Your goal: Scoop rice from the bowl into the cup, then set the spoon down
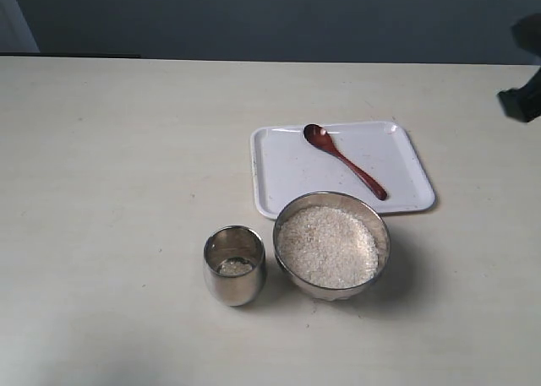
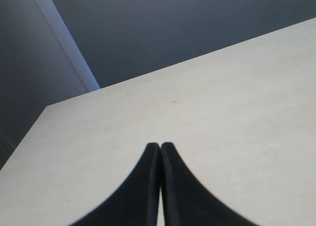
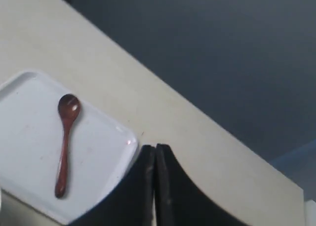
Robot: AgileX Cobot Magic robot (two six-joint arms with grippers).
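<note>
The steel bowl (image 1: pixel 382 234) stands near the table's middle front, filled with white rice (image 1: pixel 328 245). Just to its left stands the small steel cup (image 1: pixel 234 266) with a little rice at its bottom. The reddish-brown wooden spoon (image 1: pixel 344 160) (image 3: pixel 64 141) lies loose on the white tray (image 1: pixel 287 171) (image 3: pixel 29 137) behind the bowl. My right gripper (image 3: pixel 155 147) is shut and empty, off the tray's corner; a dark part of that arm (image 1: pixel 526 99) shows at the far right edge. My left gripper (image 2: pixel 160 145) is shut and empty over bare table, away from everything.
A dark wall runs behind the pale table (image 1: pixel 110 192). The table's far edge and a corner show in the left wrist view.
</note>
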